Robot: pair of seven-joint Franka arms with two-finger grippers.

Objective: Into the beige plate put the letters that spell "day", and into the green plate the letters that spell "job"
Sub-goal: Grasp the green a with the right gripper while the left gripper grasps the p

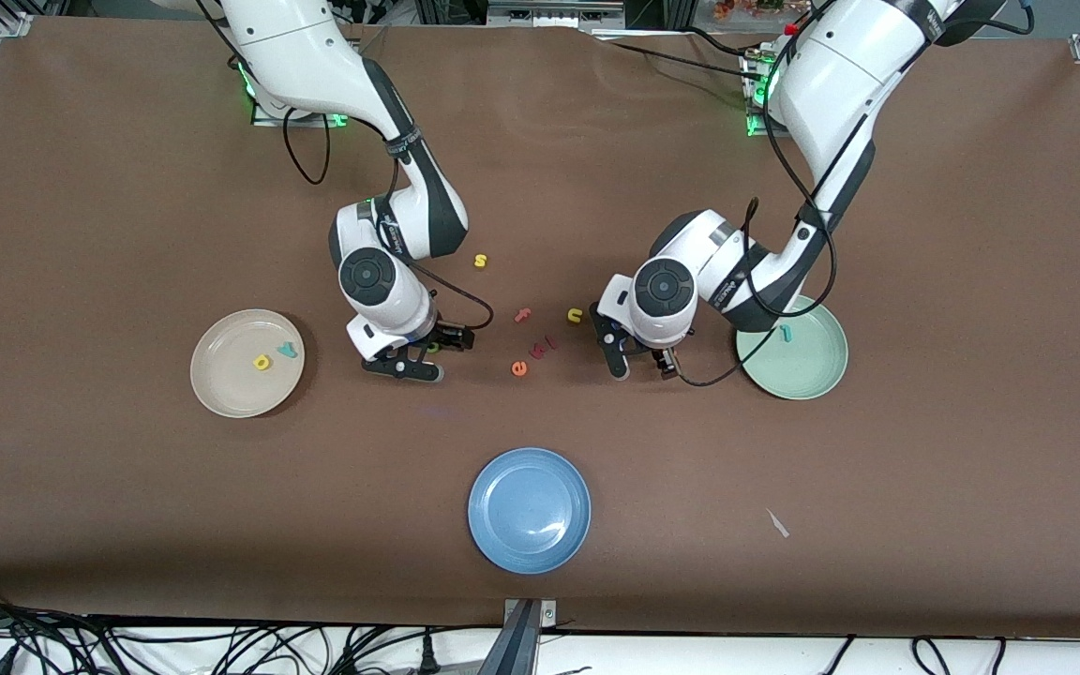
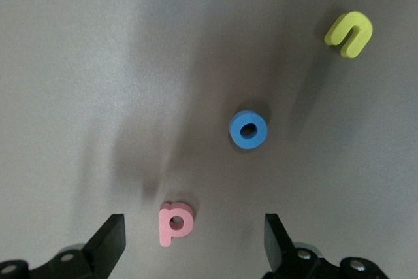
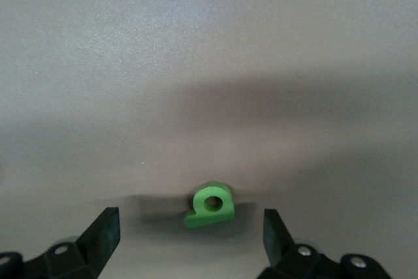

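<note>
From the front camera, the blue plate is my landmark. My right gripper hangs low over the cloth above that plate in the view, toward the right arm's end, with the beige plate further toward that end. In the beige plate lie the yellow looped letter and the teal y. My left gripper hangs toward the left arm's end, beside the green plate, which holds the teal j. Farther from the camera than the blue plate lie the strays: orange e, red f, yellow u, yellow s.

In my left wrist view, my fingers stand wide apart and hold nothing. The salmon-red letter lies on the cloth between them, the blue o a little ahead, and the yellow u near that. My worry: the letter sits closer to one finger, so closing could push it aside rather than pinch it. The cloth around it is bare, so there is room to centre.

In my right wrist view, my fingers are likewise spread and empty. The green looped letter lies flat between them with nothing near. It is thin and low; if I close too high, I judge the pads would skip over it.
</note>
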